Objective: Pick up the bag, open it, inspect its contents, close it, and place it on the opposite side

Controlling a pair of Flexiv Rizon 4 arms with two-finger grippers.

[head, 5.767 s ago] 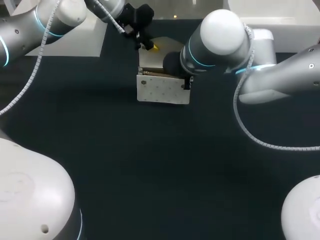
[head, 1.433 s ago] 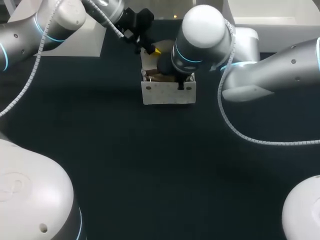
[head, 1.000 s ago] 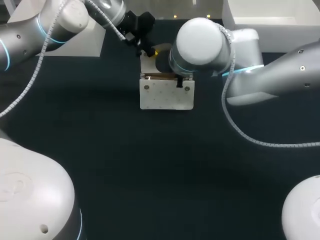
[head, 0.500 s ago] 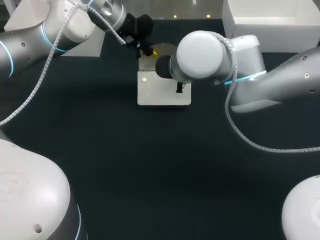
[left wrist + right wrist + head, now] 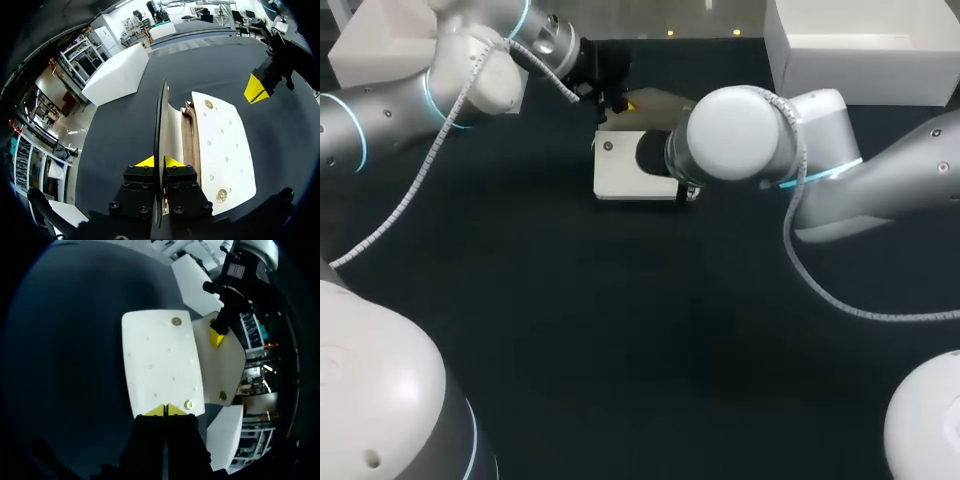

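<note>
The dark table (image 5: 620, 330) fills the head view, and the white bag (image 5: 620, 172) lies flat on it in the upper middle of the frame. Its flap (image 5: 161, 115) stands up on edge, clamped from both sides by the left gripper (image 5: 159, 161). The right gripper (image 5: 165, 410) hovers just clear of the bag's corner, tips pressed together. A white box (image 5: 860, 45) sits at the upper right.
</note>
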